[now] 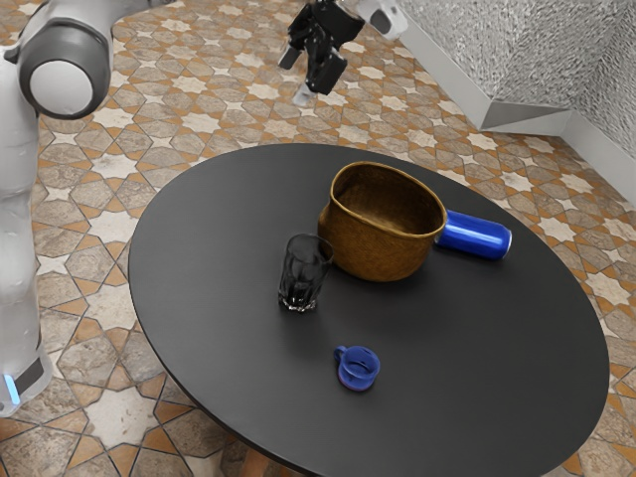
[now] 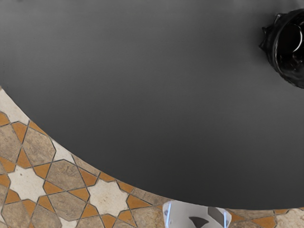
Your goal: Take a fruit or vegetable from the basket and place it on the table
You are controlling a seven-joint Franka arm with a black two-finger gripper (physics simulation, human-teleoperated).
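The dark round table [image 1: 467, 378] takes up the middle and lower right of the exterior view, its broad top leaving plenty of flat room to set down a small item. The pale arm [image 1: 65, 79] rises along the left edge and crosses the top; its base also peeps in at the lower edge of the wrist view.

Right of centre stands the brown, gold-rimmed vessel [image 1: 378, 253], presumably the basket, upright with its wide mouth facing up, so it invites a reach from above. Where the fruit or vegetable is, I can't tell: the near rim hides the deepest part, and one may lie low inside.

The gripper [image 1: 304, 76] hangs at upper centre, its fingers spread wide with nothing between them — sensible for a claw yet to choose its catch. That height should let it travel over the rims; the next move is probably across to the vessel's mouth, then down.

The blue can [image 1: 475, 236] lies on its side just beside the vessel, which might stop it rolling that way. The dark glass [image 1: 303, 273] stands upright close by on the other side — easily knocked by a low approach. Smallest, the blue cup [image 1: 358, 366] sits at lower centre, well apart from the vessel.
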